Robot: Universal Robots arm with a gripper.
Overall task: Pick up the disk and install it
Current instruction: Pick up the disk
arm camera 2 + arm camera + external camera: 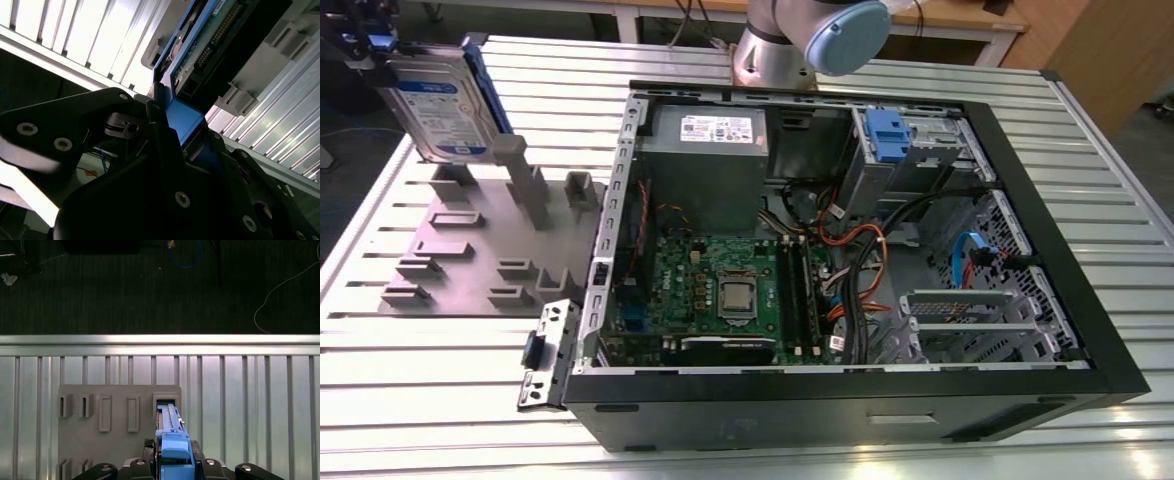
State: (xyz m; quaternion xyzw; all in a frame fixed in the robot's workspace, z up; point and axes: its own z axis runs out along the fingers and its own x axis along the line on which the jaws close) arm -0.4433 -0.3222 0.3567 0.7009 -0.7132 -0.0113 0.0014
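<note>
Clearly, in the exterior view, the disk (443, 105) stands upright on its edge at the far corner on the exterior view's left, over the grey holder plate (467, 250) on the slatted table (427, 400). The dark gripper (367, 45) sits at its upper end. The open computer case (1067, 330) lies well apart, toward the exterior view's right.

In the second wrist view, the gripper (185, 130) has its black fingers (156, 117) clamped on the disk's (220, 30) blue carrier, the circuit-board side showing.

In the first wrist view, the gripper (172, 465) pinches the blue frame, and the disk (170, 422) points at a slot in the holder plate (115, 440); whether it is clear of the slot, I cannot tell.
</note>
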